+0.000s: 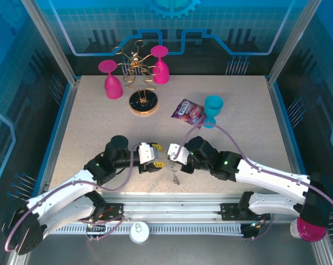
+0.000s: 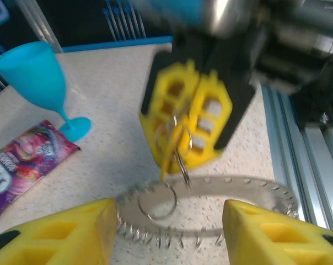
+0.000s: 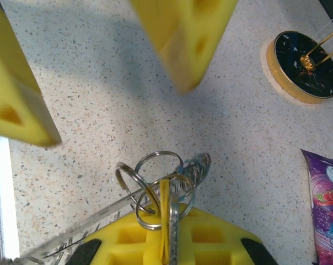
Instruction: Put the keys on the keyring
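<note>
The right claw is closed on the key. Its yellow-orange head stands edge-on between the pads, and a few small wire loops hang bunched just in front of them. The keyring is directly under this grip, and it hangs from the loops. The left claw is open, with both fingers to the left of the keyring and nothing between them. I think the step now is to set down the keyring, which hangs from the right claw with the key. For this the left claw should stay open and move clear of the flat grey band. The right claw should keep its grip firm, because the key is very small and could turn or slip between the pads. The two claws are very near each other above the keyring, so they must move slowly, or the fingers may collide. Beyond the keyring and a little to the right lie a snack bag and a blue goblet. Further beyond it, well apart, stand the wooden-rimmed base of the gold wire stand and two pink goblets. None of these stands in the way.
</note>
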